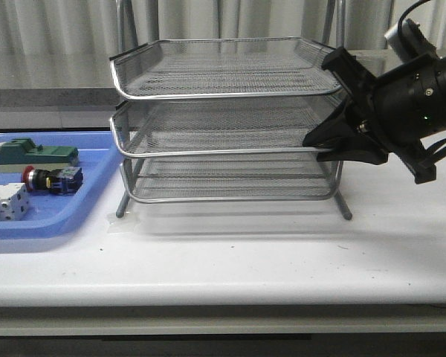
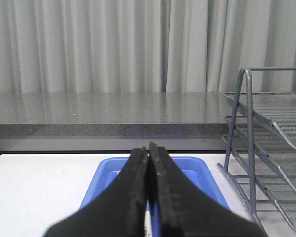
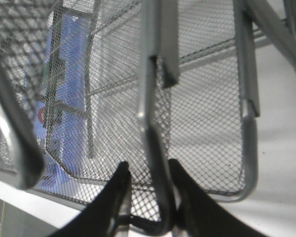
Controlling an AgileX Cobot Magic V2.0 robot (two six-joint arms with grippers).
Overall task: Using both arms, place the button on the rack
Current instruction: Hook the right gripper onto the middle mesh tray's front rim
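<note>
Three wire-mesh tiers made up the rack [image 1: 227, 123], which stood on the white table [image 1: 230, 260] a little right of centre in the front view, its legs planted on the tabletop. The right gripper [image 1: 328, 104] reached in from the right side to the rack at its right edge, one black finger just above the middle tier's front rim and the other just below it; in the right wrist view the two fingertips [image 3: 119, 190] sat either side of a shiny metal rim bar, closing around it, so that claw was not yet grasping the rack. The button [image 1: 44, 179] lay on its side in the blue tray [image 1: 82, 216] at the left of the table, well apart from the rack, its red head pointing left, with a green block [image 1: 33, 154] just behind it and a white block [image 1: 4, 203] in front of it at the tray's left. The left gripper [image 2: 148, 150] did not appear in the front view; its own wrist camera showed its two black fingers pressed together, clenched on nothing, poised above the blue tray with the rack's leg off to one side
</note>
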